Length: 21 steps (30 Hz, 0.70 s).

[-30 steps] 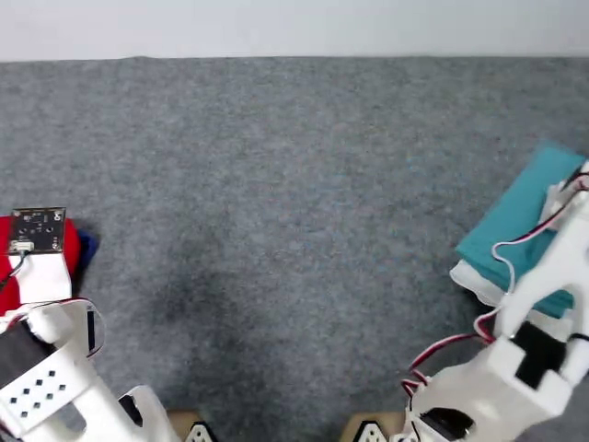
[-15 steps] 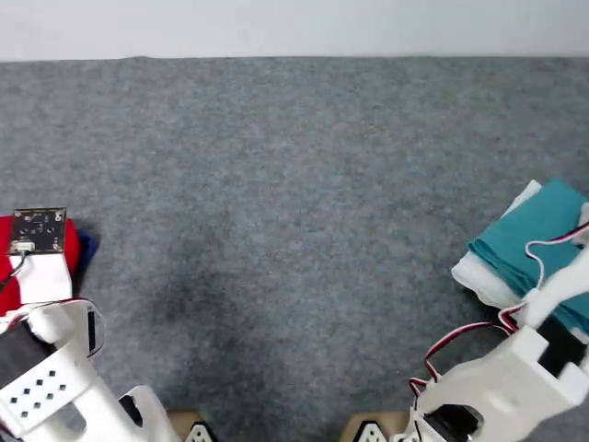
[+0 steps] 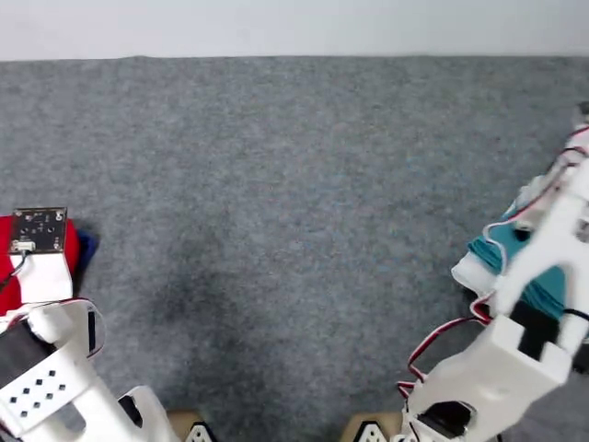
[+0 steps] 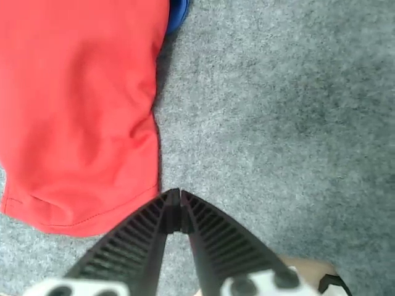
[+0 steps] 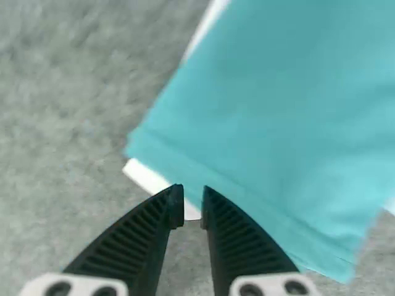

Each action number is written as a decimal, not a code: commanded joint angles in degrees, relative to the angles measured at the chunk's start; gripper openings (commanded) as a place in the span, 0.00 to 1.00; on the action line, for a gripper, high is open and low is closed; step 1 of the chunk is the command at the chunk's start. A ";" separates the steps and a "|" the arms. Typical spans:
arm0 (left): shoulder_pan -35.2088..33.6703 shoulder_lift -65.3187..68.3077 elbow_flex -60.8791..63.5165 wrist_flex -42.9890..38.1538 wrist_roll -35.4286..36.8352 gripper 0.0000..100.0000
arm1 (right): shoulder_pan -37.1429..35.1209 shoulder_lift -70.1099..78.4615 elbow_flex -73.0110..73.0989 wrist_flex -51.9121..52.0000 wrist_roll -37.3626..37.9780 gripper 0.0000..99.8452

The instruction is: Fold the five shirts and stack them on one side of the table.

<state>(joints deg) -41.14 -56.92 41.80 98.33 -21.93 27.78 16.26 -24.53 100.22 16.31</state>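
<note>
The left arm (image 3: 46, 368) sits low at the near left corner of the bench (image 3: 276, 184), its wrist over the left edge; the left claw (image 4: 179, 206) is clenched, tips pressed together with nothing between them, and points down at bare grey carpet just beside the hem of the red shirt (image 4: 80, 105); a small dark circuit board (image 3: 37, 230) on that wrist faces up in the high view.

The right arm (image 3: 525, 350) stretches up along the right edge of the bench, red and white wires (image 3: 442, 345) looping beside it; the right claw (image 5: 192, 206) has its tips narrowly parted, grasping nothing that shows, and hangs over the near edge of the white shirt (image 5: 148, 176).

The red shirt lies flat at the left edge, a stitched hem line along its lower border; a blue shirt (image 4: 178, 12) peeks out from under its far corner.

The teal shirt (image 5: 278, 123) lies folded on top of the white shirt at the right edge of the bench, the white one showing as a thin strip along its border; the right arm crosses over part of this pile in the high view.

The grey carpet covers the whole bench between the two piles, which are well apart.
</note>
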 commanded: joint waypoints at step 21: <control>0.18 -0.44 -0.31 -0.79 0.00 0.00 | -7.08 -13.93 15.21 -12.97 -4.84 0.01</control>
<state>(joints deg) -41.14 -56.92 41.80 98.33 -21.93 17.93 8.26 -4.40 87.21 11.65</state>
